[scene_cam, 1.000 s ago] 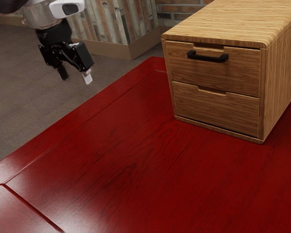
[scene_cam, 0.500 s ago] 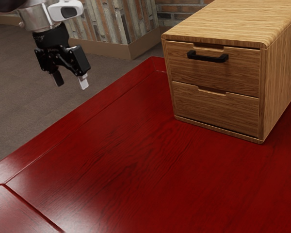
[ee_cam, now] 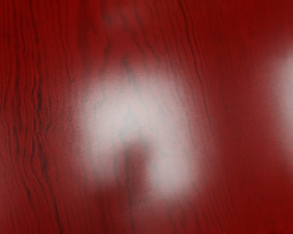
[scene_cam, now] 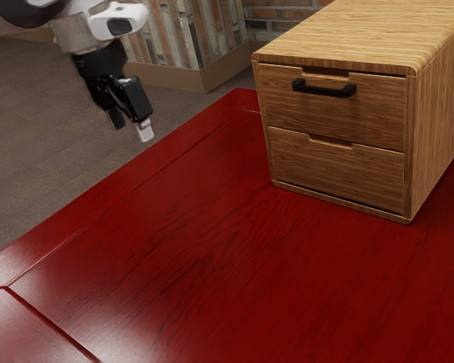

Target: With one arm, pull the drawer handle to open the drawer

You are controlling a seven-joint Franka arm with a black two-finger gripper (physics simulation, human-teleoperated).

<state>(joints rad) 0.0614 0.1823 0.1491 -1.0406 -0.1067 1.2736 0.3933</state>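
Note:
A wooden cabinet (scene_cam: 378, 45) with two drawers stands at the back right of the red table (scene_cam: 212, 257). The upper drawer (scene_cam: 333, 110) carries a black bar handle (scene_cam: 324, 88) and sits flush with the front; the lower drawer (scene_cam: 337, 170) is flush too. My gripper (scene_cam: 131, 128) hangs in the air at the exterior view's upper left, far from the handle, over the table's left border. Its fingers (scene_cam: 143, 133) stand apart with nothing between them. The wrist view looks down on the glossy red table (ee_cam: 44, 122) with bright glare on it.
Wide bare tabletop lies between my gripper and the cabinet. The table's raised border (scene_cam: 98, 204) runs diagonally at the exterior view's left. Beyond it are grey floor (scene_cam: 30, 151) and a brick wall (scene_cam: 174, 30).
My hand dipped left and down, then swung right toward the cabinet and turned, so its fingers now line up more along the view. The drawers have not moved.

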